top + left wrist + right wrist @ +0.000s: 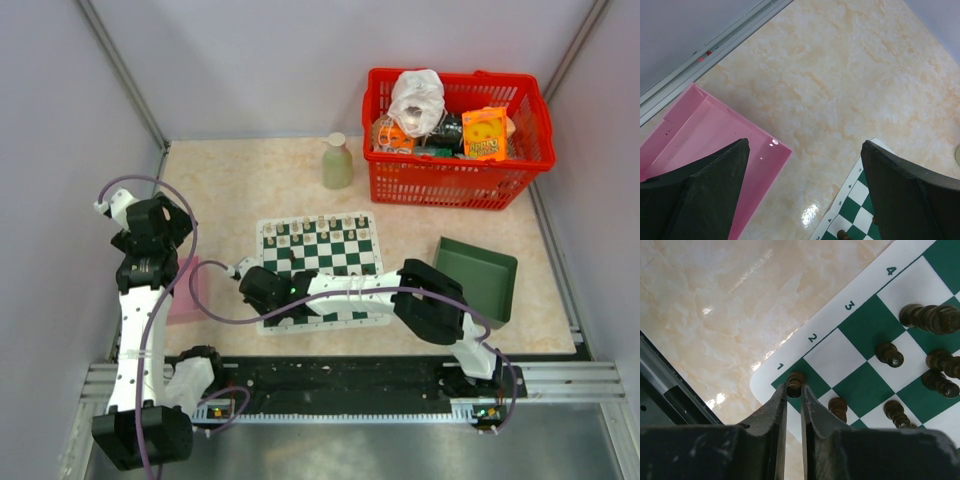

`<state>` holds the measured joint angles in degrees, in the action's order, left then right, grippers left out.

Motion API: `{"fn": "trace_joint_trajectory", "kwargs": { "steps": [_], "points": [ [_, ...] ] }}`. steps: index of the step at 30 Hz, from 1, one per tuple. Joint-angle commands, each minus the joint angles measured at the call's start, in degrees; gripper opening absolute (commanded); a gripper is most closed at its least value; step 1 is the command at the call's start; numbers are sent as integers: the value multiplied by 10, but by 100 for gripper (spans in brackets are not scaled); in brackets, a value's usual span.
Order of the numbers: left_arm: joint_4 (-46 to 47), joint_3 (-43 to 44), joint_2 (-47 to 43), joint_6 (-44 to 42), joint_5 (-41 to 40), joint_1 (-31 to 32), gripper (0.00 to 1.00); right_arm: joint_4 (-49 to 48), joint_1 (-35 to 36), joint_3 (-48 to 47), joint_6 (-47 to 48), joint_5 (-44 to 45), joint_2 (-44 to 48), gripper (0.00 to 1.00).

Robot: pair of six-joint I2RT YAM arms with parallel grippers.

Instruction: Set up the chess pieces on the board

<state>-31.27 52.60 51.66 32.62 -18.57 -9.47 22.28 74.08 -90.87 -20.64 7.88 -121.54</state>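
Observation:
The green and white board (345, 255) lies mid-table. Pale chess pieces (315, 228) stand along its far rows. In the right wrist view, my right gripper (794, 390) has its jaws pressed against both sides of a dark chess piece (796, 381) that stands on the corner square of the board (840, 357) by the printed 1. Several more dark pieces (890, 354) stand on nearby squares. My left gripper (805, 145) hangs wide open over bare table, between a pink tray (700, 135) and the board's left edge (852, 200), holding nothing.
A red basket (455, 150) of packets stands at the back right, with a pale green bottle (337, 162) to its left. A dark green tray (478, 275) sits right of the board. The pink tray (188, 290) lies left of it, under the left arm.

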Motion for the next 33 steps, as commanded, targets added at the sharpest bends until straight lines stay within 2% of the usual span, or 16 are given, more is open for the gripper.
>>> {"fn": "trace_joint_trajectory", "kwargs": {
  "steps": [1, 13, 33],
  "points": [
    [18, 7, -4, -9, -9, -5, 99, -14, 1, -26, 6, 34, 12, 10],
    [20, 7, -4, -8, -6, -5, 99, -18, -7, -30, 1, 79, 7, 10],
    [25, -2, -7, -4, -1, -5, 99, -36, -24, -41, 3, 35, -26, 12]
  ]
}}
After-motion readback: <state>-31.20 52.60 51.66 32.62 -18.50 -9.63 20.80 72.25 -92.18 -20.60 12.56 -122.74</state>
